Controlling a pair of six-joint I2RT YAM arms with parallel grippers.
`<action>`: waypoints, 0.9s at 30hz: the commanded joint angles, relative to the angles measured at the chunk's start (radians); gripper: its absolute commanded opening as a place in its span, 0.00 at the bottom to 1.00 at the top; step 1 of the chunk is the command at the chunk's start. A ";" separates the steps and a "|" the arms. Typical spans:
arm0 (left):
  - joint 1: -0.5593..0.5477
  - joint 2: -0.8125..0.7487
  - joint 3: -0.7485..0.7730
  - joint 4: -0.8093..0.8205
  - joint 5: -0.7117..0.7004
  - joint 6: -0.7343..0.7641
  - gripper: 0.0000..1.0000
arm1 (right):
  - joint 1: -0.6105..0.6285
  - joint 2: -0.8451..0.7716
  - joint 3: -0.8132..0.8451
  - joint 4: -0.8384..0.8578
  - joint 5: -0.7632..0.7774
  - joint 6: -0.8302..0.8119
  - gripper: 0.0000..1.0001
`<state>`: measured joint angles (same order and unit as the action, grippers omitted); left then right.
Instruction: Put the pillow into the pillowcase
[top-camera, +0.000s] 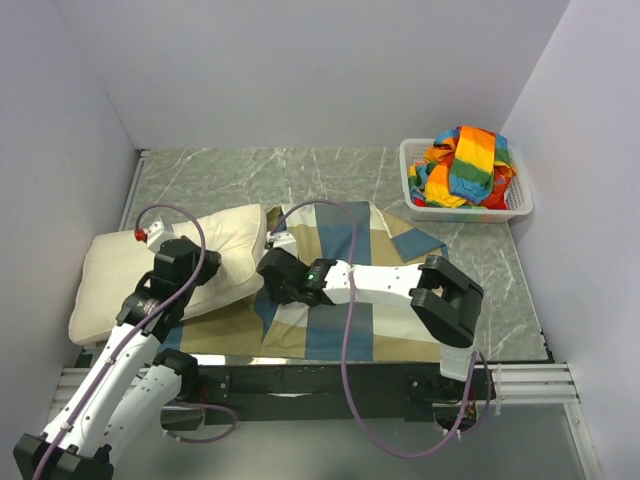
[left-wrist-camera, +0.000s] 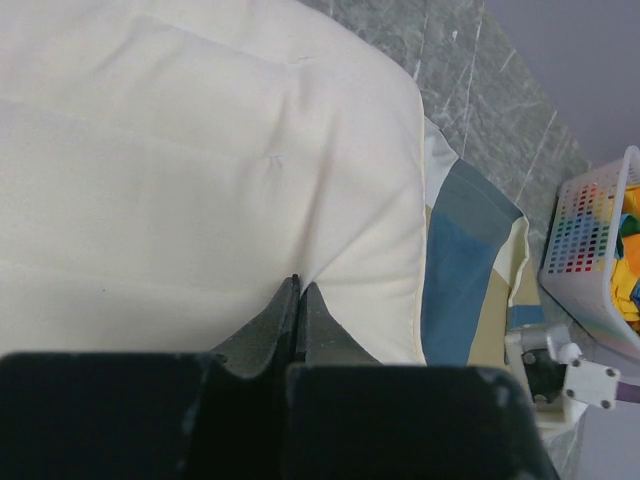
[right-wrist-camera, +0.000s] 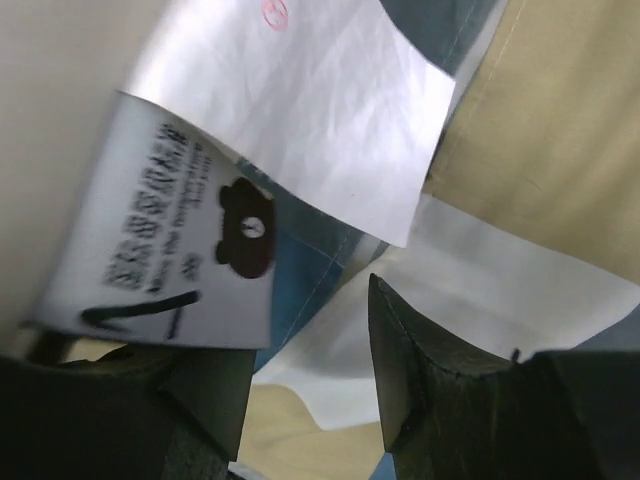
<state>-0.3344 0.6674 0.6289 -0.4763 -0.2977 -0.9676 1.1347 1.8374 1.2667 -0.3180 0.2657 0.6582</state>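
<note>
Cream pillow (left-wrist-camera: 200, 180) pinched between left jaws

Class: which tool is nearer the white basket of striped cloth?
Right. The right tool sits over the pillowcase, with the basket beyond it; the left tool is farther left, pinching the pillow.

- The top camera looked down from above and behind the arm bases over the whole table (top-camera: 300, 170).
- The left wrist camera sat close over the pillow (left-wrist-camera: 200, 180).
- The right wrist camera hung nearer still over the pillowcase (right-wrist-camera: 560, 120); the top view showed both.
</note>
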 joint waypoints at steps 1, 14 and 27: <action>0.008 -0.008 0.032 0.061 -0.083 -0.019 0.01 | 0.019 0.034 0.040 -0.064 0.081 0.009 0.53; 0.008 0.035 0.025 0.185 0.095 0.128 0.01 | 0.023 -0.067 -0.084 -0.078 0.162 0.047 0.04; -0.225 0.066 -0.021 0.211 0.172 0.199 0.01 | 0.027 -0.343 -0.365 0.019 0.277 0.222 0.00</action>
<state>-0.4984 0.7620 0.6285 -0.3729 -0.1375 -0.7666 1.1522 1.5379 0.9497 -0.3450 0.4706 0.7998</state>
